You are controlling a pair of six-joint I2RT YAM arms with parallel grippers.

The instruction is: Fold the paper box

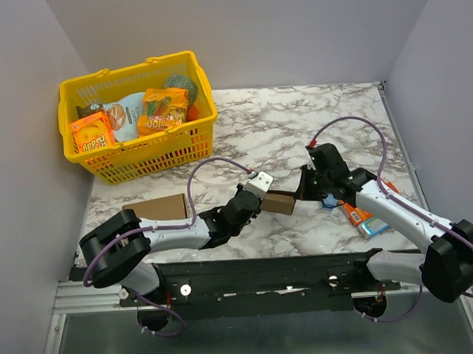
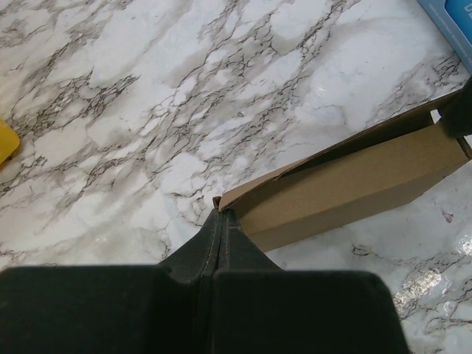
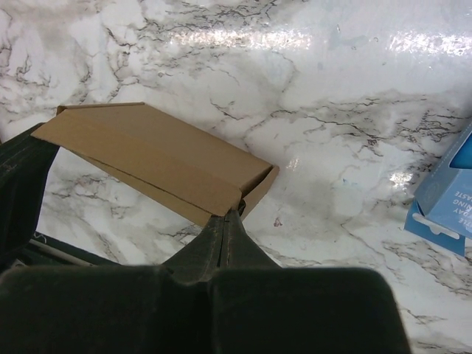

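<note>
The paper box [image 1: 279,202] is a small brown cardboard piece, partly folded into a shallow box, between the two arms near the table's middle front. My left gripper [image 1: 263,198] is shut on its left corner; in the left wrist view the closed fingertips [image 2: 221,215] pinch the corner of the box [image 2: 354,181]. My right gripper [image 1: 304,188] is shut on the box's right end. In the right wrist view its tip [image 3: 234,214] pinches the box's [image 3: 155,158] near corner edge. The lid flap stands slightly ajar.
A flat brown cardboard rectangle [image 1: 156,207] lies just behind the left arm. A yellow basket [image 1: 195,139] of snack packs stands at the back left. Small blue and orange packs [image 1: 364,219] lie under the right arm; a blue pack [image 3: 450,192] shows in the right wrist view.
</note>
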